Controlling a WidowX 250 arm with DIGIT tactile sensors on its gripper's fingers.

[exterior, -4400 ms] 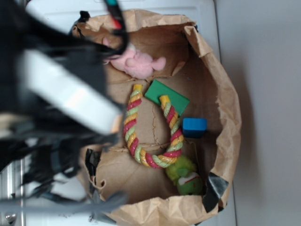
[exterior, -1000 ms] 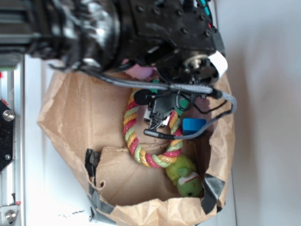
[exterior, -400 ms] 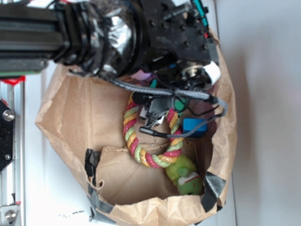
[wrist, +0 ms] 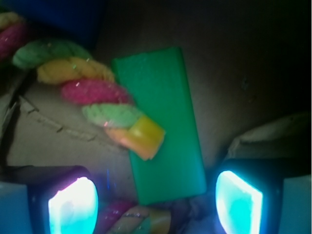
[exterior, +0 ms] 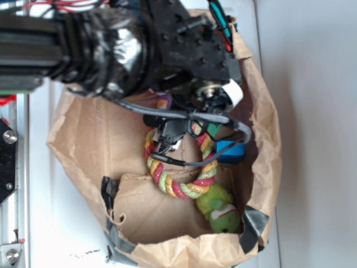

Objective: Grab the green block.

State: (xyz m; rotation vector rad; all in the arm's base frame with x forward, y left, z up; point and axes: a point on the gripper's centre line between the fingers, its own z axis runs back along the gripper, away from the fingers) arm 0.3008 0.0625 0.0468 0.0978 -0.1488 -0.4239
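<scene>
Green and flat, the green block lies on the brown paper floor of a paper bag, seen lengthwise in the wrist view with its near end between the two glowing fingertips of the gripper. Those fingertips stand spread apart, one on each side of the block, gripping nothing and not touching it. A braided rope toy of pink, yellow and pale green strands lies across the block's left edge, its yellow end resting on the slab. In the exterior view only a small sliver of the green block shows beneath the black robot arm, which fills the upper part of the bag. A blue cube sits just beside the rope loop, and a fuzzy lime-green plush toy lies at the bag's lower edge.
</scene>
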